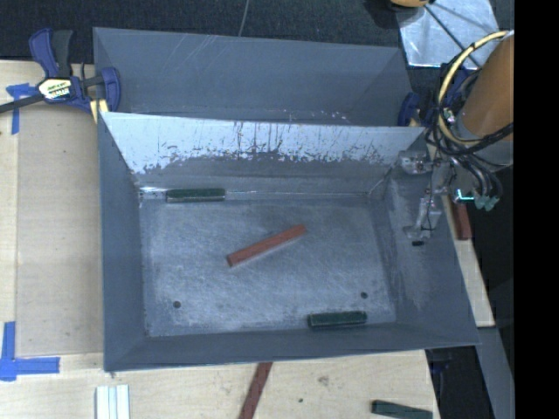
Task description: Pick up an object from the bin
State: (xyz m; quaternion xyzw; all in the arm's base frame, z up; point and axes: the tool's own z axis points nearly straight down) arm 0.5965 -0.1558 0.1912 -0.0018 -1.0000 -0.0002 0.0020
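in the grey metal bin (122, 260), three small things lie on the flat floor, well apart from each other. take 12 o'clock as the far wall at the top of the view.

near the middle of the floor lies a red-brown stick (266, 245). it is long and thin and lies flat. one end points to about 2 o'clock and the other end to about 8 o'clock.

between 10 and 11 o'clock from the middle lies the far green bar (195, 195). it is dark green and short, and it lies right where the floor meets the far wall, running from 9 to 3 o'clock.

between 4 and 5 o'clock from the middle lies the near green bar (337, 319). it is dark green too, lies the same way, and is close to the near edge of the floor.

the pincer (423, 225) hangs at 3 o'clock of the bin, over the sloping side wall and not over the floor. i cannot tell if it is open or closed. the arm (493, 94) comes in above it at about 2 o'clock, with looped cables on it.

from the pincer, the red-brown stick is at about 9 o'clock, well apart. the near green bar is between 7 and 8 o'clock, also well apart. the far green bar is between 9 and 10 o'clock and is the farthest of the three.
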